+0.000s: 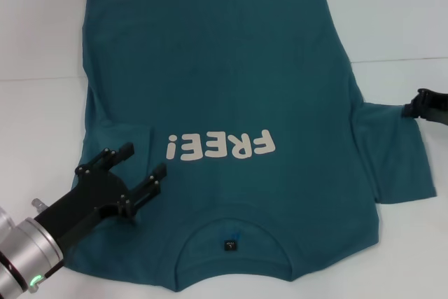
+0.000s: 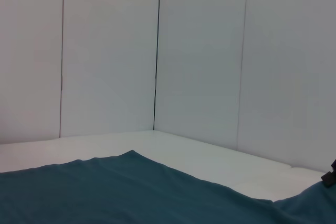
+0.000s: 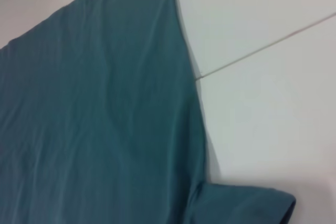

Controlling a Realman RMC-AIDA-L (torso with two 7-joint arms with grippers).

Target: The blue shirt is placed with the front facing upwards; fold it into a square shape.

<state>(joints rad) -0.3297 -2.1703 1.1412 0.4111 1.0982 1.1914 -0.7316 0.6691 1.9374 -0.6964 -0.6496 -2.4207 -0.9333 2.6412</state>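
The left gripper (image 1: 143,164) is hovering, jaws open, over the tucked-in left sleeve of the blue shirt (image 1: 231,89) lying flat on the counter (image 1: 42,26). The right gripper (image 1: 420,106) is probably reaching for the other sleeve next; I cannot tell its jaws.

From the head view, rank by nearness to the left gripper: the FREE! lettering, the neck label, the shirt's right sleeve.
From the left gripper, over the blue shirt:
1. FREE! lettering, mid-chest, just beside the fingers.
2. Neck label, in the collar at the near edge.
3. Right sleeve, spread out by the right gripper.
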